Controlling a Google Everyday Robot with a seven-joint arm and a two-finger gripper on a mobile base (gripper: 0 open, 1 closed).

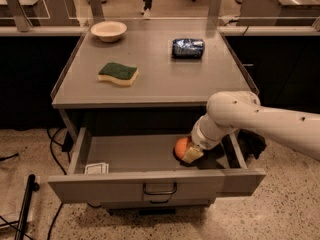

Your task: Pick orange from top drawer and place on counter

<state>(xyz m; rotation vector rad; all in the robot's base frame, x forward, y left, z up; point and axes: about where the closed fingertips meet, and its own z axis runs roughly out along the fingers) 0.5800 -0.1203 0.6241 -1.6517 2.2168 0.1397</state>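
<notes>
The orange (180,146) lies in the open top drawer (150,183), right of the middle and toward the back. My gripper (190,153) reaches down into the drawer from the right and sits against the orange's right side, covering part of it. The white arm (250,116) crosses in from the right edge, in front of the counter's front right corner. The grey counter (160,76) is above the drawer.
On the counter sit a green-and-yellow sponge (118,74), a beige bowl (108,30) at the back left and a dark blue packet (188,48) at the back right. A small white card (97,168) lies in the drawer's front left corner. A black stand (25,204) is at the left on the floor.
</notes>
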